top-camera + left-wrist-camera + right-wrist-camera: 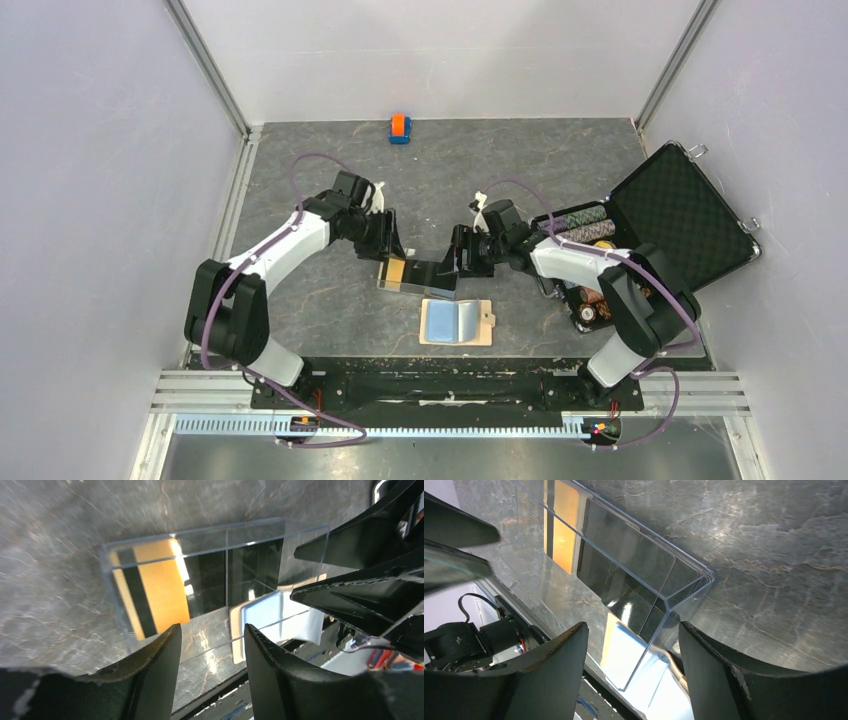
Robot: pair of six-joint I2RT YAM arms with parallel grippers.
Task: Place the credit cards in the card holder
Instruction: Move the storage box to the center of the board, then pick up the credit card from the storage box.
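Top external view, card-fetching step: left fingers (155, 670) and right fingers (554, 670), both apart, flank a clear plastic box (405, 272) mid-table holding a flat orange card (155, 587) and a flat black card (629, 565); the tan flat card holder (487, 322) lies by the near edge; next move likely calls for pinching one card out.

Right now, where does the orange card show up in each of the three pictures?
Top external: orange card in the middle of the picture.
Left wrist: orange card left of centre, its dark stripe showing.
Right wrist: orange card at the upper left.
Shared landmark: the clear box around it, with a black card beside it.
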